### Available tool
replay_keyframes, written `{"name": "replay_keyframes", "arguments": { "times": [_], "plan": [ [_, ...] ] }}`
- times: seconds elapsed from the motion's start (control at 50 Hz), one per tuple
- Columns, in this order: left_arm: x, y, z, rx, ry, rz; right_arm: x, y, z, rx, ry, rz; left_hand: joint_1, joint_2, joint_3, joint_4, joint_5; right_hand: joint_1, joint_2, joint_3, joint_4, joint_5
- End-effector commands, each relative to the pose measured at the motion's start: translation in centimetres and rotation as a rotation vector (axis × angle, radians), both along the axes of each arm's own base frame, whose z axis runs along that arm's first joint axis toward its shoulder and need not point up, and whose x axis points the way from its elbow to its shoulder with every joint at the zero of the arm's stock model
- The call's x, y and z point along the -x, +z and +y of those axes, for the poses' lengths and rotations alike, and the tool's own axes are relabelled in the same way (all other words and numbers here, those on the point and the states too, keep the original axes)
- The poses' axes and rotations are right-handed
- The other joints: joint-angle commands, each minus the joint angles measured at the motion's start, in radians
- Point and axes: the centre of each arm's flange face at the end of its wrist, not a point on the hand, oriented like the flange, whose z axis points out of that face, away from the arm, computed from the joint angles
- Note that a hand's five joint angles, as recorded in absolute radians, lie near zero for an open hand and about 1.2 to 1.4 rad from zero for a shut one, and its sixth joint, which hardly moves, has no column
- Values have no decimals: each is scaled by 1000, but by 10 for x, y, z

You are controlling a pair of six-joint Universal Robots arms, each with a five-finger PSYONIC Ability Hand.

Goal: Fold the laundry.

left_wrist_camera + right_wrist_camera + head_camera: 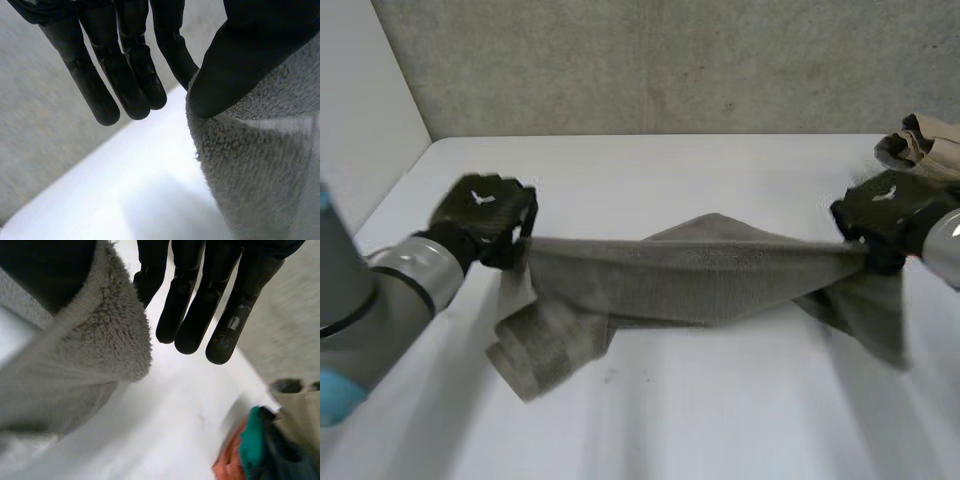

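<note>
A grey terry towel (690, 275) hangs stretched and slightly twisted between my two hands above the white table (720, 420). My left hand (485, 220) holds its left end, and a folded part sags onto the table below it. In the left wrist view the thumb (240, 60) pinches the towel's edge (260, 165) against a finger while the other fingers (125, 75) stay straight. My right hand (890, 215) holds the right end, with a flap drooping under it. In the right wrist view the towel's corner (100, 340) is clamped under the thumb (45, 270) beside straight fingers (200, 315).
A beige garment (925, 145) lies at the table's far right, close behind my right hand. The right wrist view shows it (300, 410) heaped with teal cloth (255, 445) and orange cloth (230, 460). A concrete wall (670, 60) runs along the back.
</note>
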Motion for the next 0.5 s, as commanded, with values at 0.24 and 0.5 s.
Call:
{"name": "replay_keyframes", "arguments": {
  "times": [0.24,0.5],
  "plan": [
    [56,128,-123,871,64,154,-60,98,-124,1013,-113,-247,241,197,204,195,255,318,214,214,210,250],
    [44,97,-81,751,35,120,-67,83,-83,868,-39,-224,241,197,204,195,255,318,214,214,210,250]
  ]
}}
